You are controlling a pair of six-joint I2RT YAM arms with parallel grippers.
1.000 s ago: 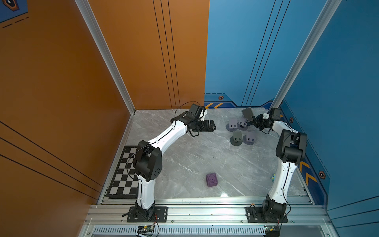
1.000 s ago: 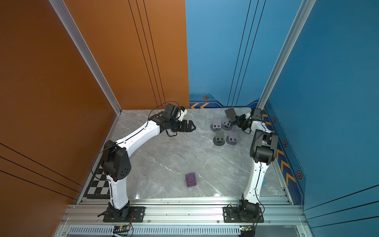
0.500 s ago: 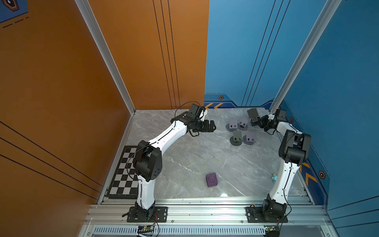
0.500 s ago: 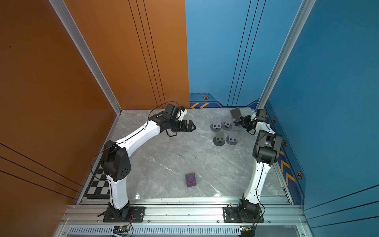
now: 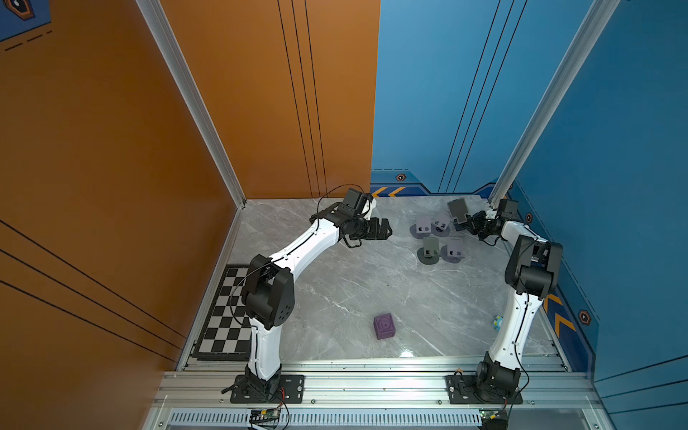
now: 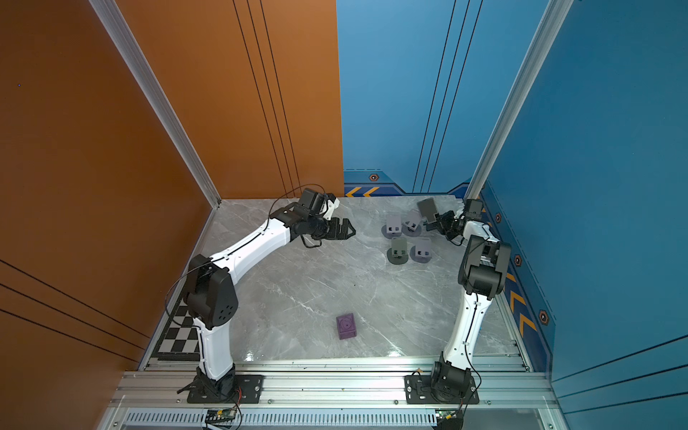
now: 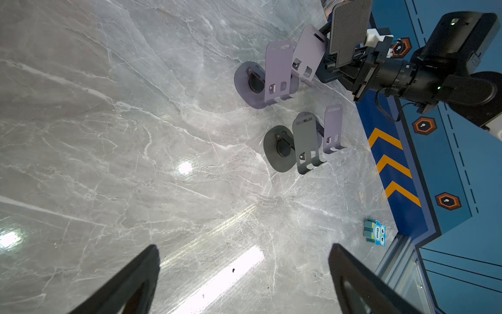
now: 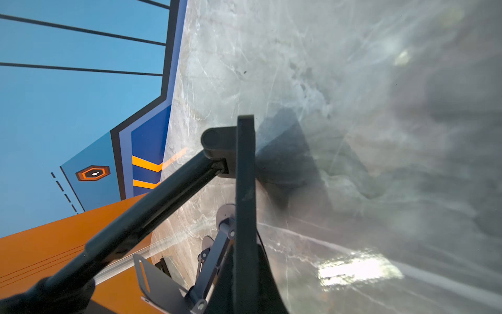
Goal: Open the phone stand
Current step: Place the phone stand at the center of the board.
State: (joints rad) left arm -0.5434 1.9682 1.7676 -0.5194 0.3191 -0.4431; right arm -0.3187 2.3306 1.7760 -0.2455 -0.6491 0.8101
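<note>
My right gripper (image 5: pixel 470 220) (image 6: pixel 440 220) is shut on a dark grey phone stand (image 5: pixel 457 209) (image 6: pixel 427 208) and holds it off the table near the back right corner. In the right wrist view one plate of the phone stand (image 8: pixel 245 176) runs edge-on between my right gripper's (image 8: pixel 245 274) fingers, and its hinged arm (image 8: pixel 152 206) slants away from it. The left wrist view shows the stand's textured plate (image 7: pixel 349 30) upright above the right gripper (image 7: pixel 353 68). My left gripper (image 5: pixel 383 229) (image 6: pixel 344 232) (image 7: pixel 244 247) hovers open and empty over the back middle of the table.
Several unfolded stands sit on the table beside the held one: lilac ones (image 5: pixel 423 225) (image 5: pixel 442 222) (image 5: pixel 454 250) and a grey-green one (image 5: pixel 430 250). A purple cube (image 5: pixel 384 326) lies near the front. An owl toy (image 5: pixel 497 322) lies by the right arm. A checkerboard (image 5: pixel 227 316) lies at the left edge.
My right arm has carried the dark stand a little toward the right wall. The left arm has not moved.
</note>
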